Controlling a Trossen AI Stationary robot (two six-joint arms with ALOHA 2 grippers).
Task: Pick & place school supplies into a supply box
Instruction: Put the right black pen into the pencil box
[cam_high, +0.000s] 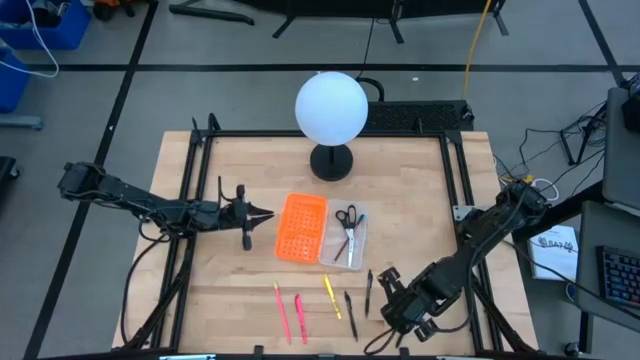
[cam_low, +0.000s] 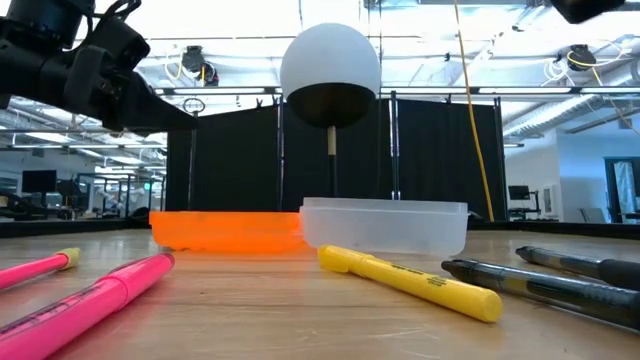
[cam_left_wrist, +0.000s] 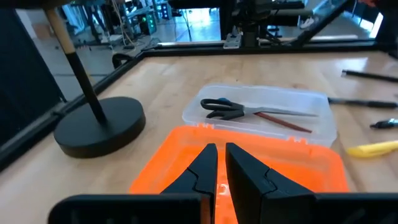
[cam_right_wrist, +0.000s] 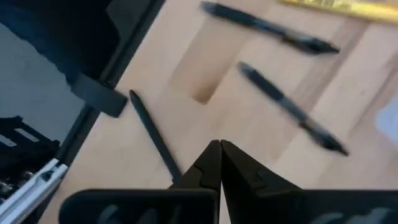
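The clear supply box (cam_high: 345, 240) (cam_left_wrist: 324, 124) lies mid-table and holds dark-handled scissors (cam_left_wrist: 224, 107) and a brown pencil (cam_left_wrist: 283, 121). An orange perforated tray (cam_high: 300, 227) sits against its left side. Two pink pens (cam_high: 281, 310) (cam_high: 299, 318), a yellow one (cam_high: 331, 296) and two black ones (cam_high: 350, 315) (cam_high: 369, 292) lie flat on the wood nearer the near edge. My left gripper (cam_high: 266, 214) (cam_left_wrist: 221, 163) is slightly open and hovers at the orange tray's left edge. My right gripper (cam_high: 388, 279) (cam_right_wrist: 219, 150) is shut, just right of the black pens (cam_right_wrist: 292, 111).
A globe lamp (cam_high: 331, 105) on a round black base (cam_left_wrist: 99, 127) stands behind the trays. A black frame (cam_high: 455, 190) borders the table. In the right wrist view a thin dark stick (cam_right_wrist: 152, 134) lies beside the right fingers. Bare wood lies left of the pink pens.
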